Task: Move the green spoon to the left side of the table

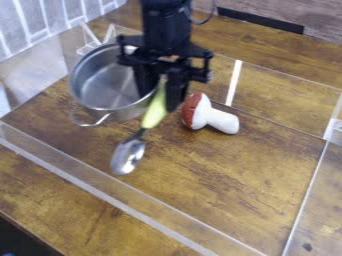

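The green spoon (pixel 150 120) hangs at a slant, its yellow-green handle pinched between the fingers of my gripper (pixel 162 84) and its silver bowl (pixel 128 156) lowest, close above the wood. The gripper points straight down and is shut on the handle's upper end. It also grips the silver pot's right rim. The table (pixel 227 175) is brown wood planks; the spoon now hangs over its middle-left part.
A silver metal pot (pixel 102 82) hangs from the gripper at the back left, just behind the spoon. A red-capped white mushroom toy (pixel 209 115) lies on its side to the right. Clear acrylic walls (pixel 80 170) edge the tabletop at the front and sides.
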You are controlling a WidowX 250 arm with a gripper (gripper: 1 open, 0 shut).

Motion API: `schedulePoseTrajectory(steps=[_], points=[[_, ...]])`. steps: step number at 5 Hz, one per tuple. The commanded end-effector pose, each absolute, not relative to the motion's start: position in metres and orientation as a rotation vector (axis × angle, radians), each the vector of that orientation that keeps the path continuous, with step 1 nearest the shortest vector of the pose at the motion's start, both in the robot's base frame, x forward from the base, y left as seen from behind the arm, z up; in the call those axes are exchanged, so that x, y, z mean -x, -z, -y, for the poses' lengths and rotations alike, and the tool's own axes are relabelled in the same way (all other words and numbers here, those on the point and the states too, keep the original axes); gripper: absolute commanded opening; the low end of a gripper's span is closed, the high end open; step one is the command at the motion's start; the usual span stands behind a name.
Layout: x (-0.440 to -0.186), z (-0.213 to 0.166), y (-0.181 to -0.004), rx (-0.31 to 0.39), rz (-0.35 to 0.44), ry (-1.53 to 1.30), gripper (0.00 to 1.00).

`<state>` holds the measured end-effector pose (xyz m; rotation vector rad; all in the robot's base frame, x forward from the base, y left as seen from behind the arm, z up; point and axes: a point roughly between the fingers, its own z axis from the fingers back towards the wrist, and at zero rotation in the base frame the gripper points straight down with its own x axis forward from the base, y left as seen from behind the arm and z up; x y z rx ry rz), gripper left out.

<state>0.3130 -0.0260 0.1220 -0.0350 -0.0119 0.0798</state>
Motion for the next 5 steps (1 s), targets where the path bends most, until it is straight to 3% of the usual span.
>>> schedulePoseTrajectory(steps=[1,2,3,5], points=[[-0.303,-0.007,-0.146,0.034,0.102,-0.167,0.00],[-0.302,-0.042,-0.149,0.017,0.095,-0.189,0.00],[-0.321,-0.049,-0.161,0.016,0.098,-0.173,0.00],[-0.329,-0.071,-0.138,0.006,0.076,-0.114,0.00]])
